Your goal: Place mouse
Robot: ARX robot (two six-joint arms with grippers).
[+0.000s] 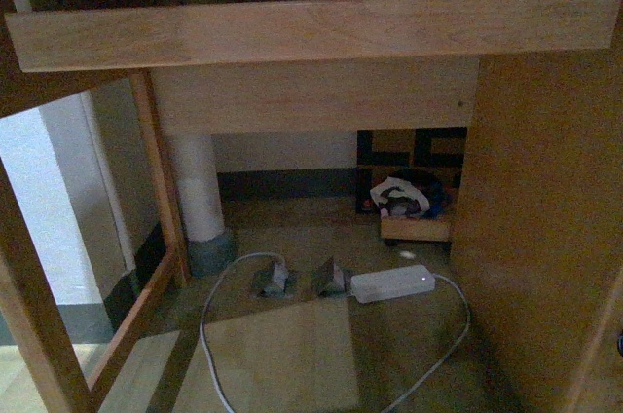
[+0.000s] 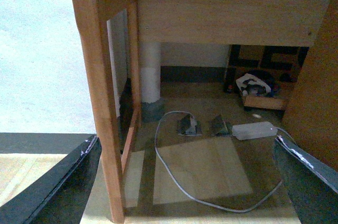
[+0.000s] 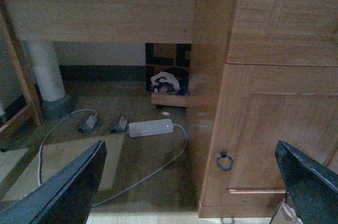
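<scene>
Wood fills every view, pale and bare. I'm looking under a desk, and the mouse shows in none of my three pictures, so I can't place it or say how it looks. Both hands are spread wide with nothing between the fingers: left gripper, right gripper. Just beyond one finger of the left gripper stands a desk leg. Ahead of both grippers the floor lies open, crossed by a grey cable that loops to a white adapter. Beside the right gripper's outer finger is a cabinet door with a ring pull. Farther off are a white post and a box of clutter too blurred to name. The front view is dim, with a rail crossing its upper part.
</scene>
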